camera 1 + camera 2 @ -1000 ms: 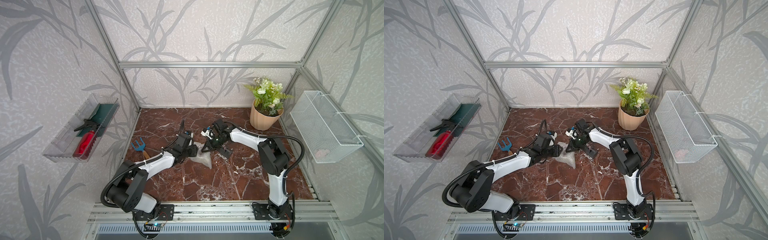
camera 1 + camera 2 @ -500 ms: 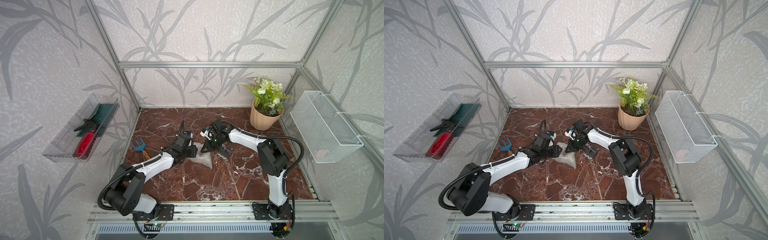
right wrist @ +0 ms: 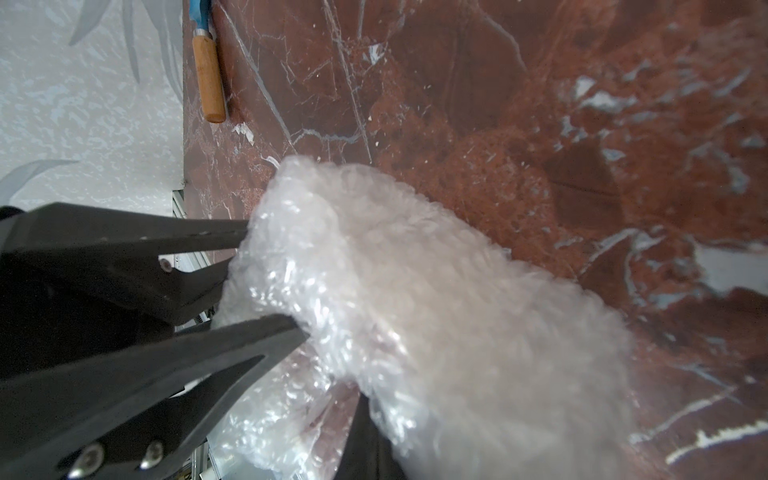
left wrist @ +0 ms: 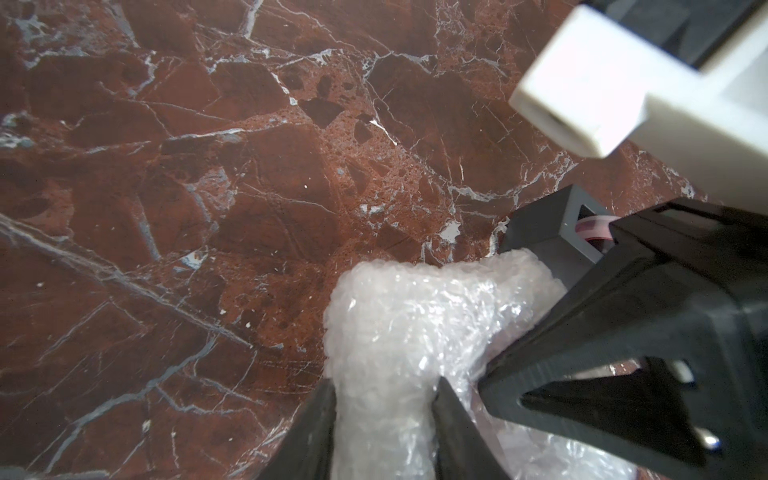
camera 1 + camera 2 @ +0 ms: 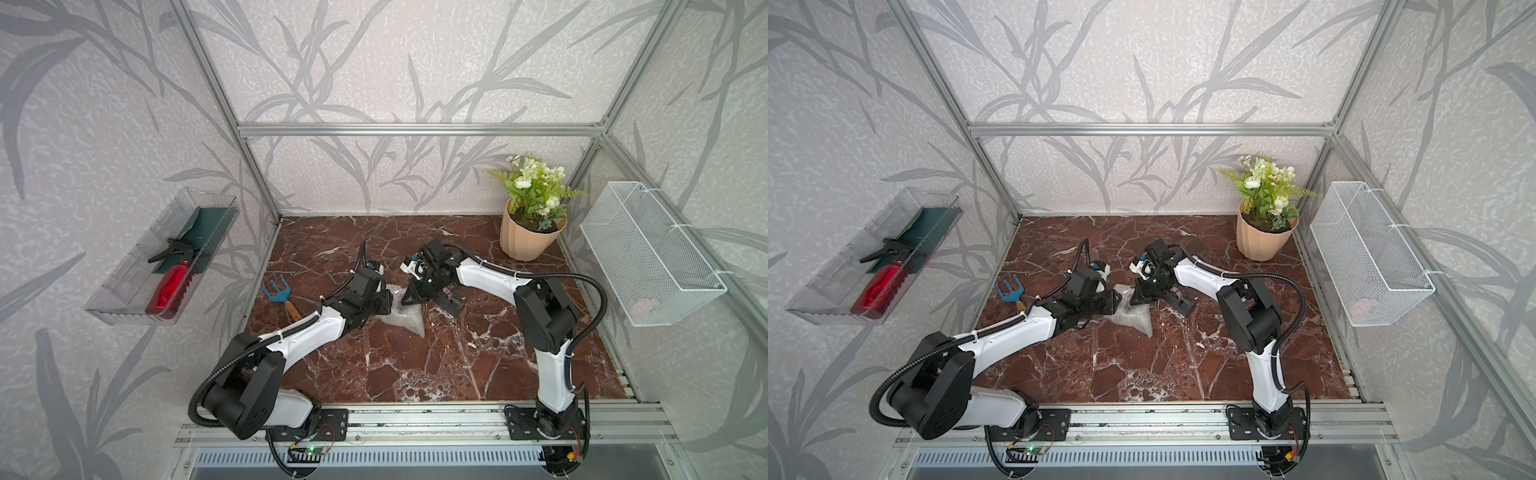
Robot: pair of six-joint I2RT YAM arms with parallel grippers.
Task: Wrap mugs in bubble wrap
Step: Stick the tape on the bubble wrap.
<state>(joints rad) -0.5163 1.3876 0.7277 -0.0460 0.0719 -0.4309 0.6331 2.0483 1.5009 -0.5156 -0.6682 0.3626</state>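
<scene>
While the left gripper (image 4: 384, 386) clamps a rolled bundle of the bubble wrap (image 4: 407, 316) between partly spread black fingers (image 4: 320, 424), the right gripper (image 4: 486, 378) sits fully closed at its 3 o'clock. Its tips are dug into the same wrap, and I can't tell if a fold is pinched. Both top views agree: left gripper (image 5: 384, 301) and right gripper (image 5: 405, 301) are nose to nose, and the right one's black body crowds the left fingers. The mug is hidden, and I can't tell if it's inside the bundle. The bubble wrap (image 5: 409, 320) lies mid-table on the marble table (image 5: 415, 374), with a loose corner trailing toward 5 o'clock. Going outward, a blue hand rake (image 5: 276, 291) with a wooden handle lies at 9 o'clock of the left gripper, near the table edge and apart from the wrap. The peach plant pot (image 5: 525, 239) is at 2 o'clock of the right gripper, in the back corner and well apart. A white wire basket (image 5: 648, 257) hangs on the wall at 3 o'clock. A clear tray (image 5: 124, 291) on the wall at 9 o'clock holds a red spray bottle (image 5: 170, 286).
</scene>
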